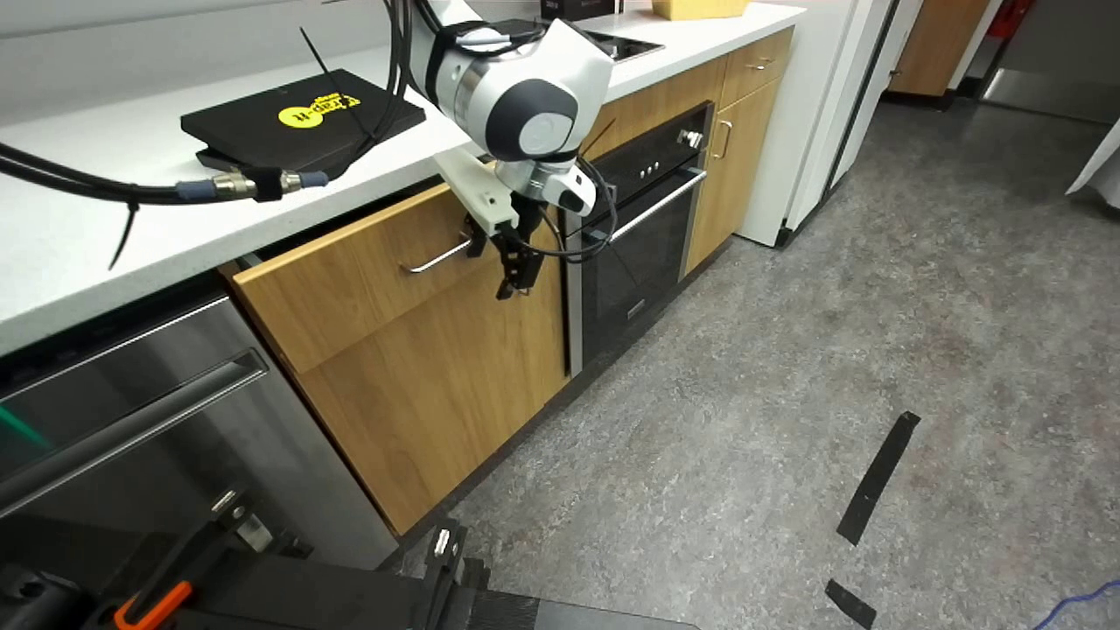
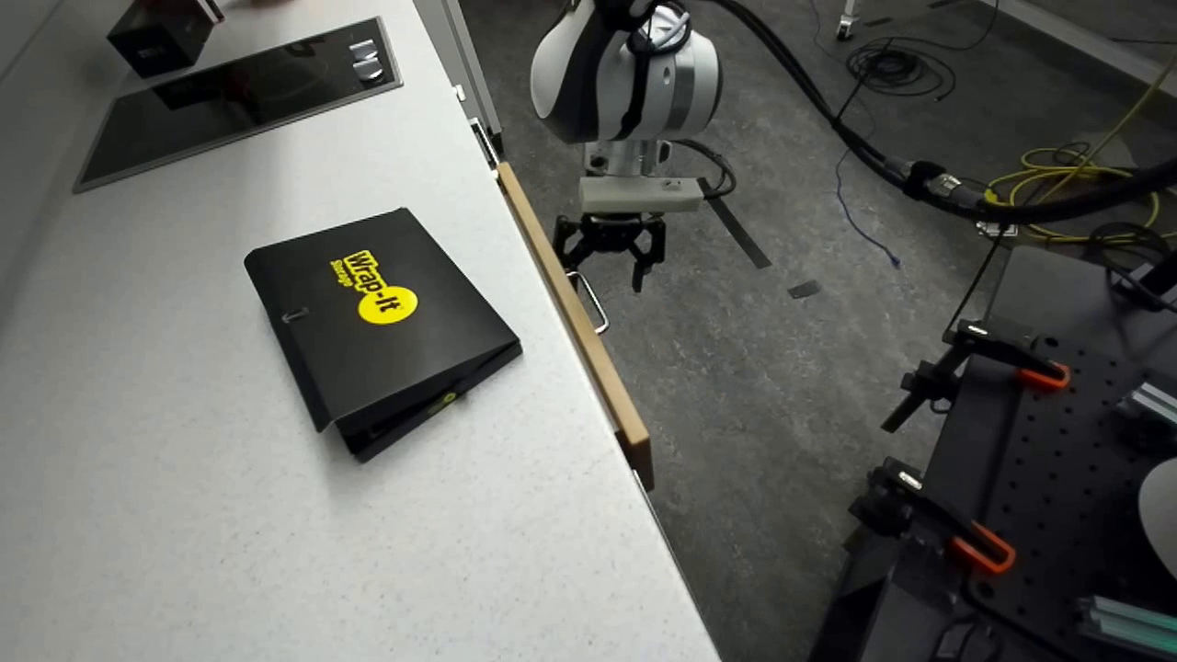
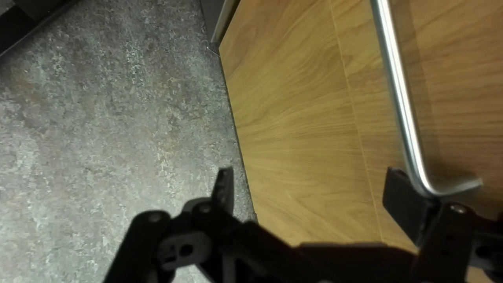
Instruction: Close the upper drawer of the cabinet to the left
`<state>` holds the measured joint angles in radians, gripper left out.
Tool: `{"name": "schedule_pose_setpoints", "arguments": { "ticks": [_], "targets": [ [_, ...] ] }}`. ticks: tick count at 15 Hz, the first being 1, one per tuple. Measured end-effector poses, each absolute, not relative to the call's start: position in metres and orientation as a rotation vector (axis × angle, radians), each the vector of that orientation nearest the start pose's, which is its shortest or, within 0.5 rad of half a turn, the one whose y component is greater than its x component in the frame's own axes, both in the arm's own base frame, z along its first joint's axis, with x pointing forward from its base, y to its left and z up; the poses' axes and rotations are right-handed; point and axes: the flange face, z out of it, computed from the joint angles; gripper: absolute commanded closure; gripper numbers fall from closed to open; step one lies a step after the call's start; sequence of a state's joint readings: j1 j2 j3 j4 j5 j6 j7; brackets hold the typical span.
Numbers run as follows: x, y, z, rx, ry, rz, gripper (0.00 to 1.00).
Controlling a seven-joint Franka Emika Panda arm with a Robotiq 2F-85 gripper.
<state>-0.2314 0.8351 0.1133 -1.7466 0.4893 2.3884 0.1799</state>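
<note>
The worktop [image 2: 184, 542] leaves little visible inside the upper drawer [image 1: 359, 284].

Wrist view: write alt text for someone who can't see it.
An open black pincer, one finger beside the end of the silver handle on the wooden upper drawer. Grey mottled floor covers most of the left.

Counter [image 2: 184, 515] white, finely speckled. Flat black case [image 2: 395, 342] lies on it, one corner near front edge; yellow "Wrap-It Storage" print [image 2: 386, 304] on top, cover raised off base along one side. Well apart from case: black glass cooktop [image 2: 253, 97] with silver knobs [image 2: 367, 70], dark box [image 2: 165, 39] just beside it. Yellow box [image 1: 700, 8] beyond cooktop, toward counter's far end. Floor [image 1: 700, 420] grey, mottled; on it black tape strips [image 1: 878, 477], blue cable [image 1: 1074, 600], coiled black cable [image 2: 894, 64], looped yellow cable [image 2: 1067, 170].
</note>
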Motion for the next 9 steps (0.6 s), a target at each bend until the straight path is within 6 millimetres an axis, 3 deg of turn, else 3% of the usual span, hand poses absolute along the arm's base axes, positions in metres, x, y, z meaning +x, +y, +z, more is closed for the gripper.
{"name": "schedule_pose_setpoints", "arguments": {
  "ticks": [5, 9],
  "targets": [
    [0.650, -0.038, 0.082, -2.573, 0.895, 0.251, 0.00],
    [0.650, -0.038, 0.080, -2.578, 0.878, 0.251, 0.00]
  ]
}}
